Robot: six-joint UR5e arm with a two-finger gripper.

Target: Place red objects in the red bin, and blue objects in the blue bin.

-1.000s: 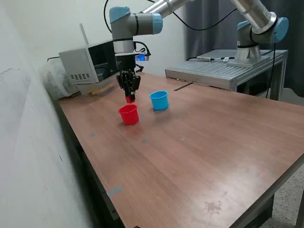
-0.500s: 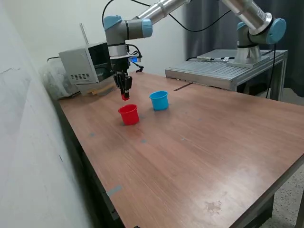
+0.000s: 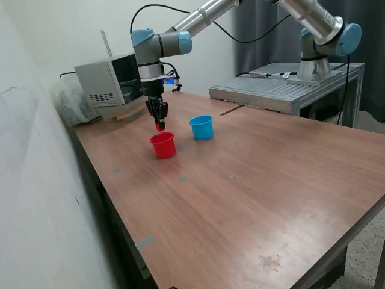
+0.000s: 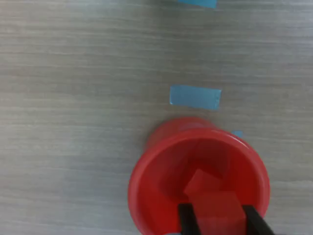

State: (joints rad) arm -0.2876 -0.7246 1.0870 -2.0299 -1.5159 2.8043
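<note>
Tool [image 3: 160, 125] has shifted slightly right and lower, now clamped on red cube [image 4: 216, 209] above red cup [image 3: 163, 145]; another cube [image 4: 199, 182] sits inside.

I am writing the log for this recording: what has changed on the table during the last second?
The gripper, shut on a red cube, shifted slightly toward the exterior view's left and now hangs over the red cup. Both the red cup and the blue cup stayed put.

The wooden table [image 3: 252, 180] carries the red cup [image 3: 163, 145], blue cup [image 3: 201, 127] and blue tape strips [image 4: 195, 96].
</note>
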